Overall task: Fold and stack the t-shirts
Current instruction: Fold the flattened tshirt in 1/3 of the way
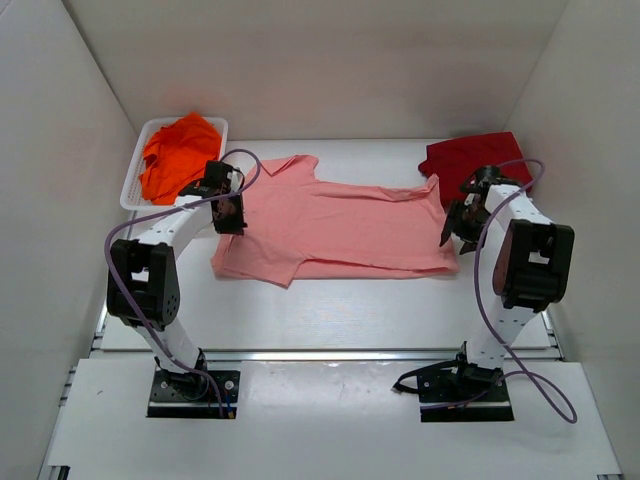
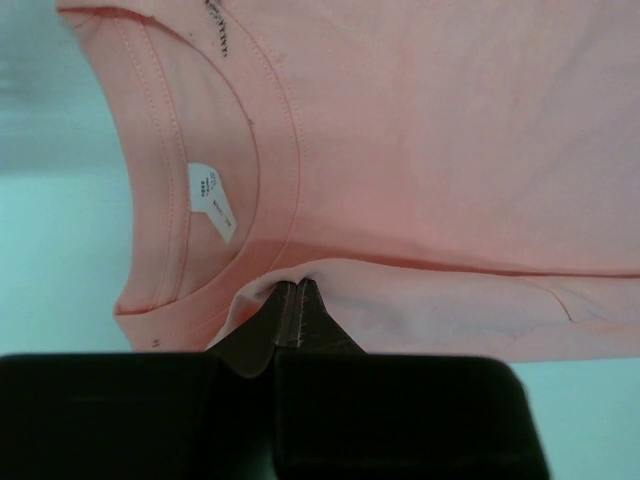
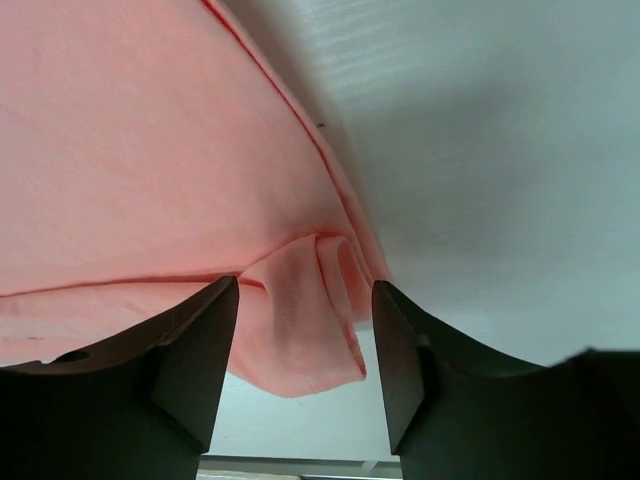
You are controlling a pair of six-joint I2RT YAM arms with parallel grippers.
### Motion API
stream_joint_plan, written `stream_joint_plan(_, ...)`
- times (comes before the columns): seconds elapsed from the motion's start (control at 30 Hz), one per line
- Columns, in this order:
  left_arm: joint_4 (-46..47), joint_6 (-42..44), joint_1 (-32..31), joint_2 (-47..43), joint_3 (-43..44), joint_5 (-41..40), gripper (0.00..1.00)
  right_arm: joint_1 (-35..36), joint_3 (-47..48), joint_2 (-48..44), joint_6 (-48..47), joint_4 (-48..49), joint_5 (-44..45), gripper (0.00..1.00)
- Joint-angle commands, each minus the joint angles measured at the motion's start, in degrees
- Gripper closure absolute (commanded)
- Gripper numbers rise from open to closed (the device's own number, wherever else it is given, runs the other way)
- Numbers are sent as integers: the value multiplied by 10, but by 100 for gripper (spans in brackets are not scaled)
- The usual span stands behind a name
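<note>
The limp, light salmon-pink cloth t-shirt [image 1: 340,225] probably wants pinching at its edges: left fingers [image 2: 285,322] clamp a fold beside the collar, right fingers [image 3: 200,345] gape around the bunched hem.

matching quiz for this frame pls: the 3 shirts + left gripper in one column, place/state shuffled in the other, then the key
Column 1
1. salmon-pink t-shirt
2. dark red t-shirt
3. bright orange t-shirt
4. left gripper

Column 2
a. heaped in the white basket, far left
b. jaws shut, pinching pink cloth
c. spread out in the middle of the table
d. folded flat at the far right

Pairs: 1-c, 2-d, 3-a, 4-b
</note>
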Motion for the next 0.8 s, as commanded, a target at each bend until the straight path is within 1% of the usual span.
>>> stream_joint_plan(0.0, 25, 4, 5, -17, 12, 3, 100, 9, -20, -26, 9, 9, 6, 46)
stream_joint_plan(0.1, 25, 5, 2, -22, 5, 2, 100, 22, -32, -47, 19, 12, 34, 44)
stream_joint_plan(0.27, 22, 7, 1, -26, -2, 4, 100, 23, -60, -78, 22, 3, 37, 39)
stream_joint_plan(0.33, 28, 8, 0, -29, -3, 4, 100, 21, -75, -88, 22, 5, 33, 39)
stream_joint_plan(0.37, 28, 6, 0, -36, -5, 4, 100, 20, -90, -94, 23, 10, 27, 42)
stream_joint_plan(0.4, 25, 7, 2, -39, -9, 2, 100, 14, -105, -102, 24, 20, 10, 49)
stream_joint_plan(0.43, 23, 8, 6, -43, -9, 4, 100, 12, -109, -102, 24, 18, 13, 49)
stream_joint_plan(0.5, 25, 7, 4, -48, -15, 2, 100, 14, -115, -106, 27, 21, 25, 48)
stream_joint_plan(0.67, 26, 8, 4, -58, -24, 5, 100, 2, -134, -110, 27, 30, 8, 42)
stream_joint_plan(0.77, 21, 7, 2, -62, -26, 4, 100, 2, -144, -112, 29, 34, -3, 43)
